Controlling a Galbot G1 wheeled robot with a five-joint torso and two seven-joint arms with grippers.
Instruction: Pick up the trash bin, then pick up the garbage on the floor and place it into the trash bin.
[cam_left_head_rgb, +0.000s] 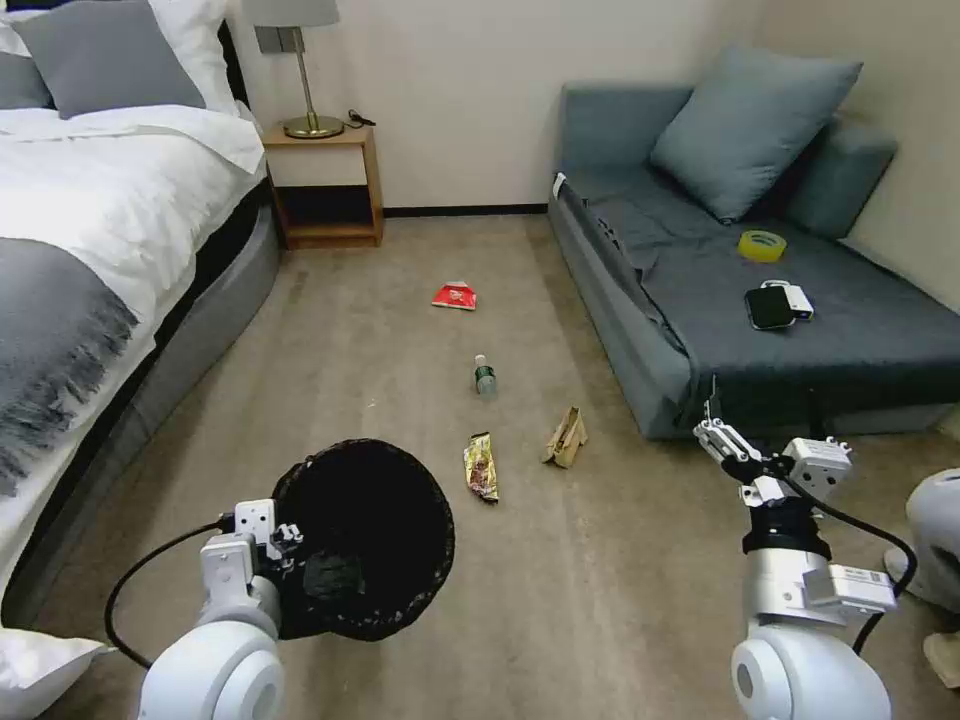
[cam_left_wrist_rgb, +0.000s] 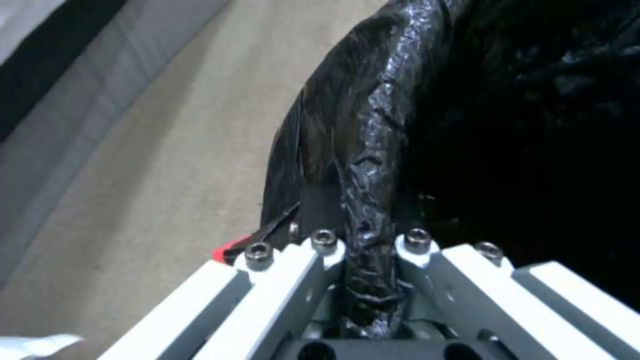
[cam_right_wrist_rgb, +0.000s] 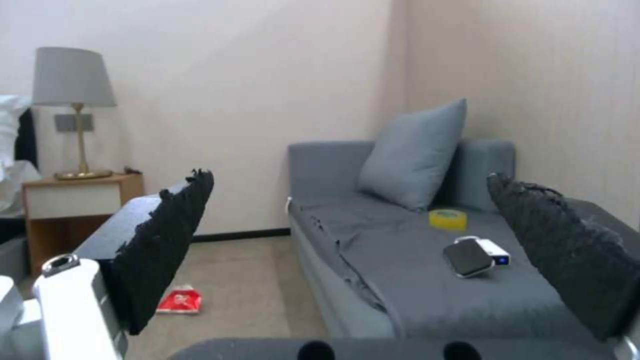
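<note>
While clamped thin on bag-covered rim, left gripper (cam_left_wrist_rgb: 370, 280) holds trash bin (cam_left_head_rgb: 365, 540) at lower left of head view; could slip on plastic, tilt, drop. Right gripper (cam_left_head_rgb: 712, 432) at lower right, pads spread wide, empty. Garbage (cam_left_head_rgb: 481, 466) mid-floor, well apart from both; risks grabbing tape roll (cam_left_head_rgb: 762, 245) on sofa (cam_left_head_rgb: 640, 330).

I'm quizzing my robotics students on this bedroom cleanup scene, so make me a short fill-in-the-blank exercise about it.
1. The left gripper is clamped on the rim of the ____.
2. The right gripper is open and holds ____.
3. The yellow tape roll lies on the ____.
4. The litter piece farthest from the robot is the ____ snack packet.

Missing words: trash bin; nothing; sofa; red
</note>
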